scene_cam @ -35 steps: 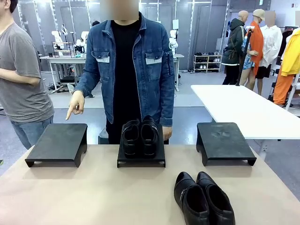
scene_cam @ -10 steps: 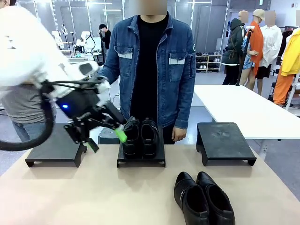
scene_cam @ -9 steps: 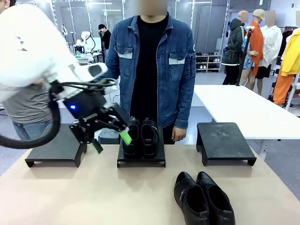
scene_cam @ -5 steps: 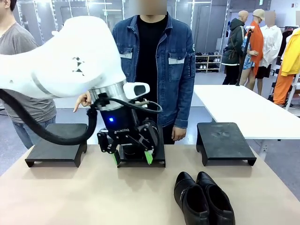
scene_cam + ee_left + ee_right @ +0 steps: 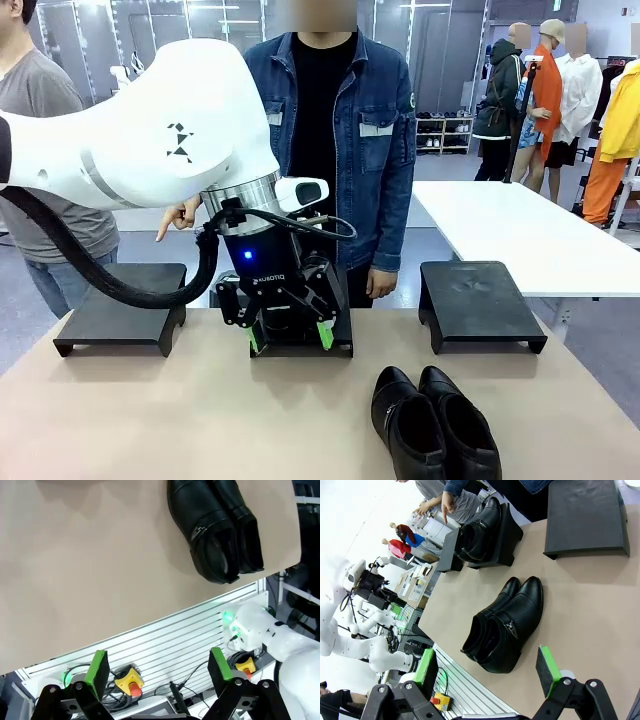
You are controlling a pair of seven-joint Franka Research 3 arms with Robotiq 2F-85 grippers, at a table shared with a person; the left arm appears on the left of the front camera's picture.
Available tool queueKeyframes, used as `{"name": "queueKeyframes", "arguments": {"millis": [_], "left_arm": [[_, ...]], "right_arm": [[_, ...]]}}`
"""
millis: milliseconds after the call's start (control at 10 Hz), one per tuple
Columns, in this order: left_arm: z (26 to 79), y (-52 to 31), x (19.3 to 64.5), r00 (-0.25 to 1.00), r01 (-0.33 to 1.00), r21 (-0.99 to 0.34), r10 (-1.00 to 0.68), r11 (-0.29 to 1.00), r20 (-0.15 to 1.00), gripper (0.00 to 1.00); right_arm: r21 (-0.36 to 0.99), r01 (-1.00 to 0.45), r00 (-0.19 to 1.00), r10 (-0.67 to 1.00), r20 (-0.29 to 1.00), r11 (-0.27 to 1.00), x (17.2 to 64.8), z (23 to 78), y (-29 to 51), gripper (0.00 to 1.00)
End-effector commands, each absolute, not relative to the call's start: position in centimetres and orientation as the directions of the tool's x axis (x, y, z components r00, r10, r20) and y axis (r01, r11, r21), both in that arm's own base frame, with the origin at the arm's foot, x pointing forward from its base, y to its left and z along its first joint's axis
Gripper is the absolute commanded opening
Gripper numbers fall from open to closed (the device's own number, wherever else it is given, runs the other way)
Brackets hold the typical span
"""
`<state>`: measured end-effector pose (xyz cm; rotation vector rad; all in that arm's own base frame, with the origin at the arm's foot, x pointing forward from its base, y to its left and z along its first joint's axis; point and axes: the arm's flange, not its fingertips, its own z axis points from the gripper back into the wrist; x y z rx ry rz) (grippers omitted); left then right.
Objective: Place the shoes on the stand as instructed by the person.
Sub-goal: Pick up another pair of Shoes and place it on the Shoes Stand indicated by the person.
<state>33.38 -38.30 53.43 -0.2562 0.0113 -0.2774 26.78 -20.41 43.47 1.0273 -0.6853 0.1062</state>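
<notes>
1. Swinging right from outside the front view, my left arm has crossed toward the middle. The left gripper [image 5: 290,338] now hangs just in front of the middle stand [image 5: 507,542], fingers pointing down at the table [image 5: 150,420].
2. Left gripper: jaws spread wide. In the left wrist view the green pads [image 5: 97,667] stand well apart with nothing between them.
3. Right gripper [image 5: 485,661]: jaws likewise spread, nothing pinched. The right wrist view looks past them across the table.
4. Strapped pair [image 5: 435,425]: lying on the table on my side, the two shoes side by side and touching. Toes point toward the stands, heels toward me. The pair sits in front of the gap between the middle stand and the right stand [image 5: 480,300].
5. Second pair [image 5: 480,530]: standing side by side on top of the middle stand. In the front view the left gripper hides most of it.
6. Person [image 5: 340,130]: standing at the far side behind the middle stand. One hand [image 5: 178,215] is held out toward the left stand with the index finger pointing down.
</notes>
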Motion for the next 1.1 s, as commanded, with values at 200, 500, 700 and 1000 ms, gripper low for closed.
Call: {"name": "queueKeyframes", "arguments": {"millis": [200, 500, 700, 1000], "left_arm": [[53.2, -38.3, 33.2, 0.962, 0.270, -0.238, -0.271, 0.933, 0.028, 1.00], [54.5, -42.3, 30.5, 0.984, 0.170, -0.186, -0.156, 0.968, 0.085, 1.00], [55.9, -46.3, 29.0, 0.989, 0.147, -0.194, -0.144, 0.970, 0.025, 1.00], [55.2, -51.9, 29.6, 0.999, 0.000, -0.071, -0.003, 0.997, -0.037, 1.00]], "right_arm": [[0.744, -0.411, 0.775, -0.228, 0.589, 0.526, 26.8, 43.5, -20.6, 1.00], [0.744, -0.411, 0.775, -0.228, 0.589, 0.526, 26.8, 43.5, -20.6, 1.00], [0.744, -0.411, 0.775, -0.228, 0.589, 0.526, 26.8, 43.5, -20.6, 1.00], [0.744, -0.411, 0.775, -0.228, 0.589, 0.526, 26.8, 43.5, -20.6, 1.00]]}}
